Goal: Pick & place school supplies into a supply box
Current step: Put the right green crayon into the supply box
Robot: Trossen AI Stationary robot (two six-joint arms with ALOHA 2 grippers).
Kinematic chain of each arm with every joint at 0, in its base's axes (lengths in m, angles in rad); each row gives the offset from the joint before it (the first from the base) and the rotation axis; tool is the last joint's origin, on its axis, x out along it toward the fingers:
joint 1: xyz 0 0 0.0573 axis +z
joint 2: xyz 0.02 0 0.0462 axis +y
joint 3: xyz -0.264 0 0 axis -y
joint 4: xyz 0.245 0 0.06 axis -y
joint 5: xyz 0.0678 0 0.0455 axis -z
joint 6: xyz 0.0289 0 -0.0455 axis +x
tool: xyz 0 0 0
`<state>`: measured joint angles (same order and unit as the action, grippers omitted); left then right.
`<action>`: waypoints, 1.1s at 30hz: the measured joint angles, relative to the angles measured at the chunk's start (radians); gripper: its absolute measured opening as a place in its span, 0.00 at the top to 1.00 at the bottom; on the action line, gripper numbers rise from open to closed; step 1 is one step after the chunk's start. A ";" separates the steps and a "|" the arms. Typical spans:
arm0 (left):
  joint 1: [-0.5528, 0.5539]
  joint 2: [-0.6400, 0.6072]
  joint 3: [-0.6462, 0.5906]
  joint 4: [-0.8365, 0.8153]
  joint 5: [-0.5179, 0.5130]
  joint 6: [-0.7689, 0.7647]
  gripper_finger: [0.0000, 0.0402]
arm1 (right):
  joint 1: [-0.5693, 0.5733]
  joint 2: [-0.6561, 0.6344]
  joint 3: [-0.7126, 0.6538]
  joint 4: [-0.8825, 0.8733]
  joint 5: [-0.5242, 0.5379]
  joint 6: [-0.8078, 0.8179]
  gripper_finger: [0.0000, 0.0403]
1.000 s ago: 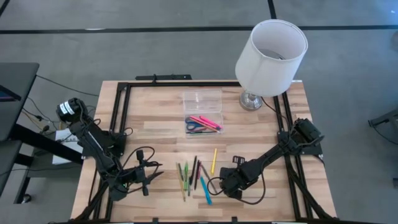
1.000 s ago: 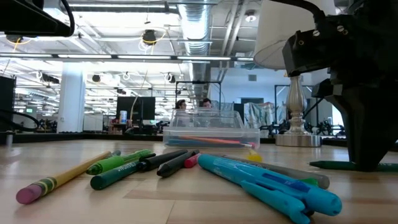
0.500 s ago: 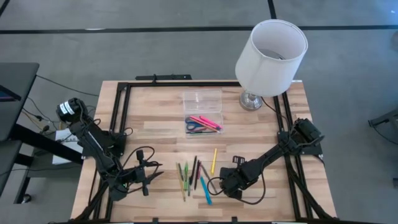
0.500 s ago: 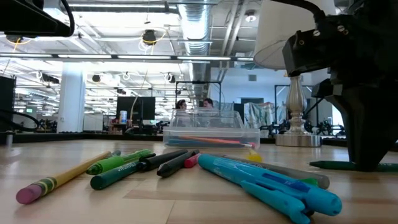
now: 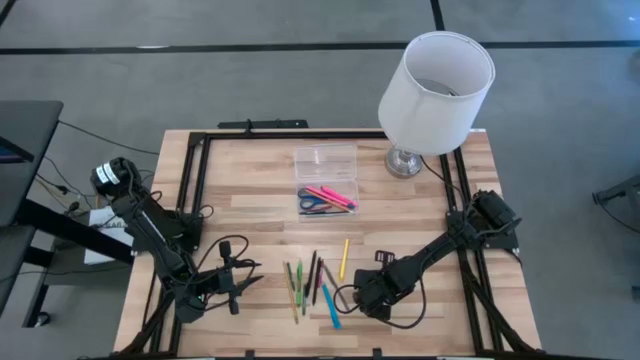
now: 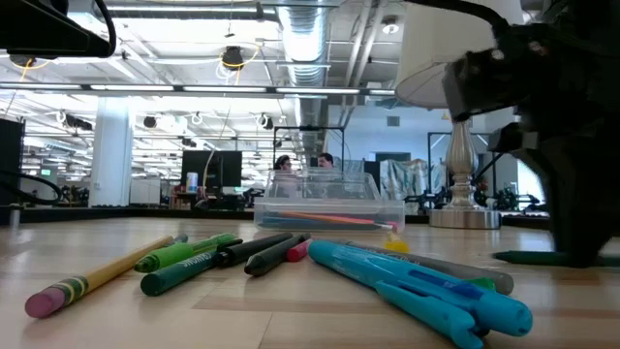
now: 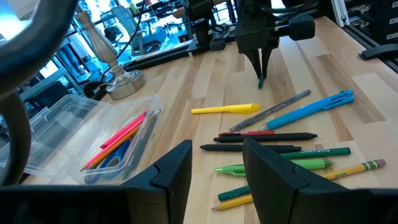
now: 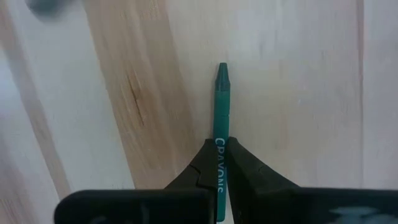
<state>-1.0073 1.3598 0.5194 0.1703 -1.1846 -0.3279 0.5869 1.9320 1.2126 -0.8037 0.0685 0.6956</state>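
Right wrist view, my right gripper [image 8: 221, 163] clamped on a green crayon [image 8: 221, 106] low over the table [image 5: 420, 215], left gripper [image 5: 240, 281] parted, idle near loose pens [image 5: 315, 280], supply box [image 5: 328, 198] beyond holding scissors [image 5: 312, 205].

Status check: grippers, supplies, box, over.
Right gripper shut on green crayon, low over table. Left gripper open, idle. Supply box holds scissors, pink markers. Path clear.
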 joint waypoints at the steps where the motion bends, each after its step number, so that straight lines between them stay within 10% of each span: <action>1: 0.000 0.000 0.000 0.000 0.000 0.000 0.65 | 0.001 0.001 0.010 -0.036 -0.008 0.000 1.00; 16: 0.009 0.000 0.000 0.000 -0.051 0.063 0.65 | -0.047 0.000 0.195 -0.266 0.238 -0.160 1.00; 23: 0.060 0.000 0.000 0.000 -0.058 0.171 0.65 | -0.253 -0.001 0.209 -0.208 0.429 -0.304 1.00; 33: 0.136 0.000 0.000 0.000 -0.058 0.275 0.65 | -0.566 -0.001 0.209 0.003 0.420 -0.613 1.00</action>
<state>-0.8714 1.3598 0.5194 0.1703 -1.2423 -0.0527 0.0210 1.9312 1.4212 -0.8010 0.4882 0.0830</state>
